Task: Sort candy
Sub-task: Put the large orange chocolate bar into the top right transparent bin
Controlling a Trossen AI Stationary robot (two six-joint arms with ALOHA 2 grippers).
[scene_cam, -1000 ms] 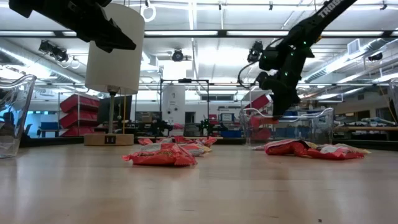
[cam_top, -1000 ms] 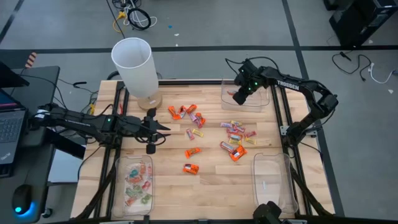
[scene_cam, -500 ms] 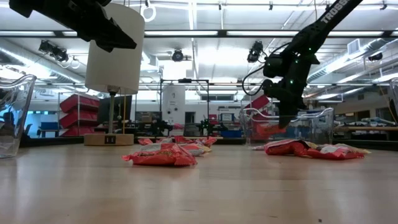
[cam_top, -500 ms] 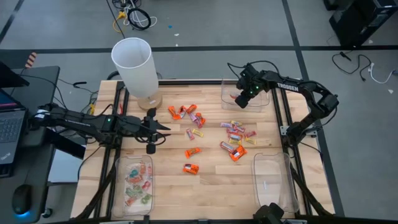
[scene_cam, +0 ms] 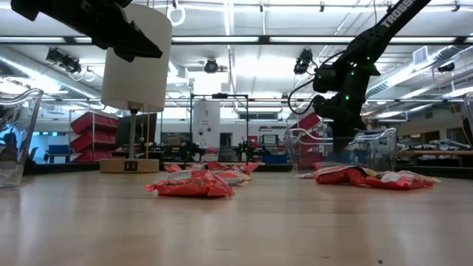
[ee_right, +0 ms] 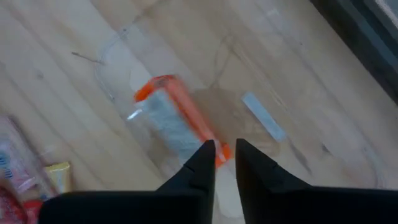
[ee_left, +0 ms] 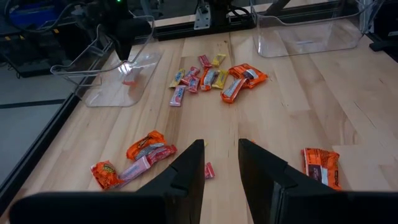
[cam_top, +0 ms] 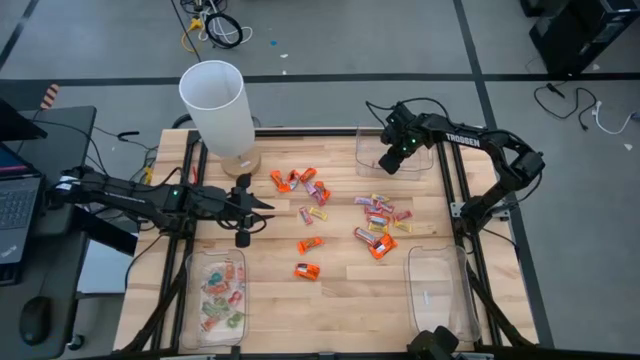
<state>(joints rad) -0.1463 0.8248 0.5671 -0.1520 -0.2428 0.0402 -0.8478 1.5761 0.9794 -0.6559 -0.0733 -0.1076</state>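
Note:
Loose candy lies on the wooden table in two clusters (cam_top: 300,182) (cam_top: 378,225), with single orange pieces (cam_top: 307,271) nearer the front. My right gripper (cam_top: 385,160) points down into the clear far-right tray (cam_top: 360,150), fingers (ee_right: 225,152) slightly apart with nothing between them. An orange candy (ee_right: 174,115), blurred, shows just beyond the fingertips over the tray floor; it also shows in the left wrist view (ee_left: 129,79). My left gripper (ee_left: 221,168) hovers open above the table's left middle (cam_top: 262,207), holding nothing.
A near-left tray (cam_top: 190,300) holds several sorted sweets. A clear tray (cam_top: 440,290) stands at the near right. A tall white cylinder on a round base (cam_top: 215,105) stands at the far left. Bare wood lies along the front edge between the two near trays.
My right gripper has sunk a little over the far-right tray. The orange candy that hung at its fingertips half a second ago has left them and dropped toward the tray floor.

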